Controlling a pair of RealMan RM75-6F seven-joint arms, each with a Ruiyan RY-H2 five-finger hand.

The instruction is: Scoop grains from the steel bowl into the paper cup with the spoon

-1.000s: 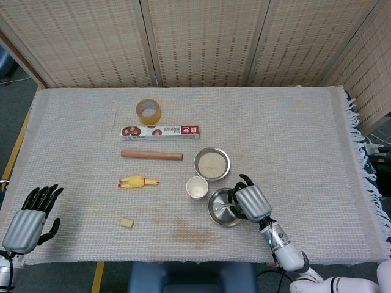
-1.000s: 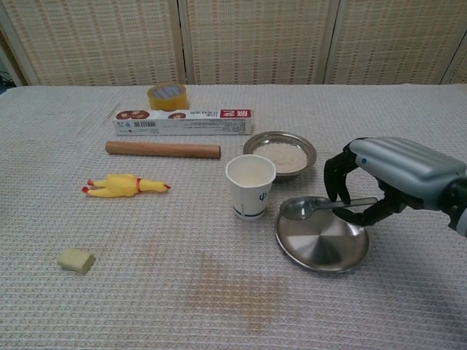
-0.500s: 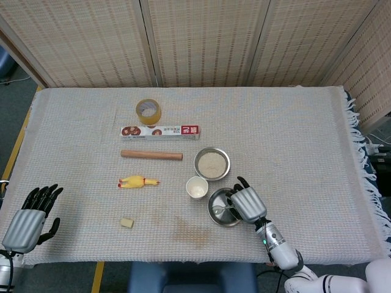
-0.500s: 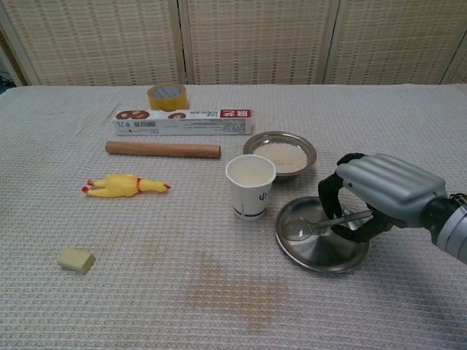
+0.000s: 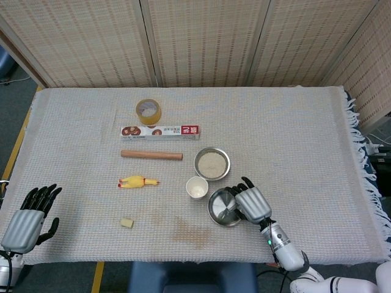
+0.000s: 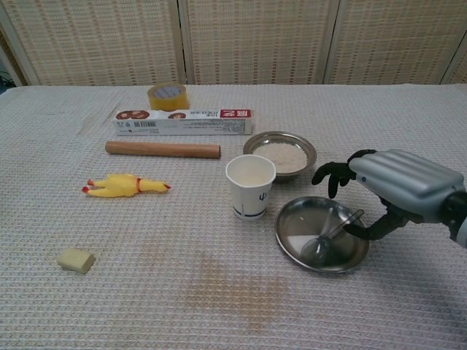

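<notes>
Lying loose in steel plate point(image 6: 292, 227): spoon point(image 6: 330, 236).

Head view is looking steeply down from above, taking in the whole table point(image 5: 317, 140). Chest view is facing forward, low and closer. Both are sharing the paper cup point(image 5: 197, 187) point(image 6: 250, 187) area.

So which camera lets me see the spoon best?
The chest view: the spoon lies in plain sight in the empty steel dish, handle toward the right hand. In the head view it is tiny, and the hand partly hides it.
</notes>
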